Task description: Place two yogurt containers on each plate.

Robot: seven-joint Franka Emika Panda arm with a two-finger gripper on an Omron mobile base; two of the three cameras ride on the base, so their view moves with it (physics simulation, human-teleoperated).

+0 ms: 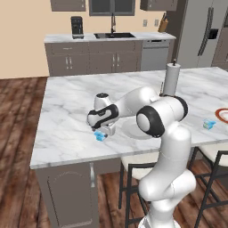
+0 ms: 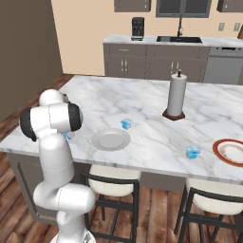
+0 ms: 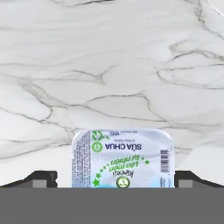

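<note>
In the hand view a yogurt container (image 3: 122, 157) with a printed white lid lies on the marble between my two finger tips, with a gap on the left side only. My gripper (image 3: 118, 180) is open and straddles it. The left base view shows the gripper (image 1: 101, 132) pointing down over this yogurt container (image 1: 99, 137) near the island's front left edge. The pale grey plate (image 2: 110, 139) lies just to its right, with a second yogurt container (image 2: 126, 124) behind it. A third yogurt container (image 2: 192, 152) sits left of the red-rimmed plate (image 2: 231, 151).
A paper-towel roll on a dark hexagonal base (image 2: 175, 96) stands upright mid-island behind the plates. Stools (image 2: 111, 175) are tucked under the island's front edge. My own arm (image 1: 153, 118) hides part of the grey plate in the left base view.
</note>
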